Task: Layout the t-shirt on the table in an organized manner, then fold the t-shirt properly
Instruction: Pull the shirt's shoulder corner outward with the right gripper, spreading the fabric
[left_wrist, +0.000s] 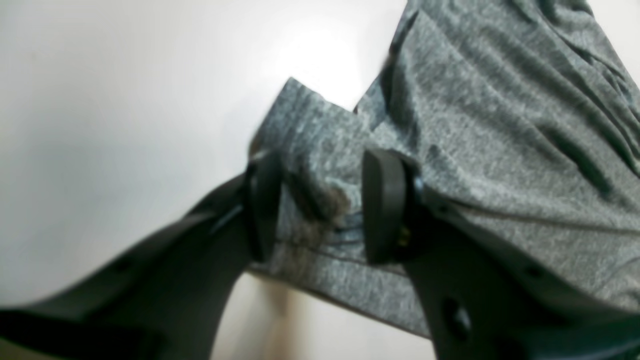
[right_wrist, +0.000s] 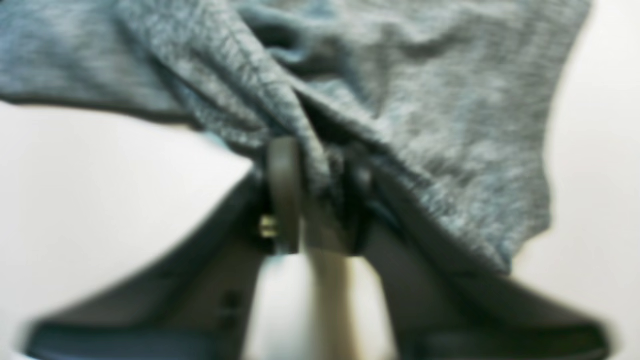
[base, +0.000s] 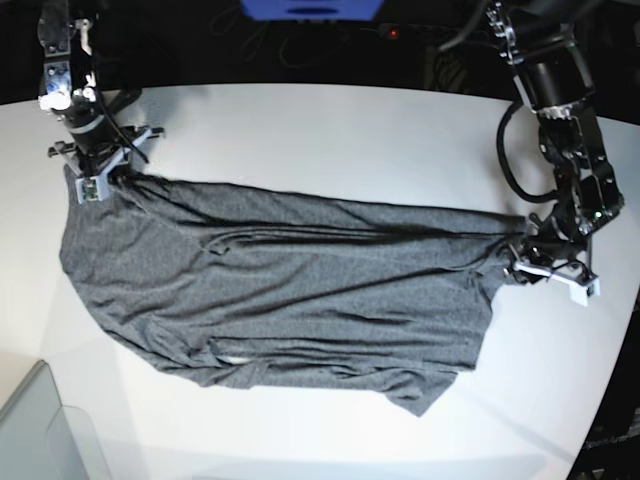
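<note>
One gripper grasped the t-shirt (base: 300, 290) on the worktop (base: 350, 130): right gripper (right_wrist: 320, 195) clenched at 10 o'clock, left gripper (left_wrist: 320, 205) part open at 3 o'clock.

Bright, even overhead light washes the table (base: 330, 130), with a glare patch just above the t-shirt (left_wrist: 500, 150) in the left wrist view. Right wrist view is heavily blurred; base view corners darken.

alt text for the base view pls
A dark grey t-shirt lies spread across a white table, pinched at one end by one of two robot arms: the right hand at the far left, the left hand part open at the right. A translucent bin corner shows bottom left.
</note>
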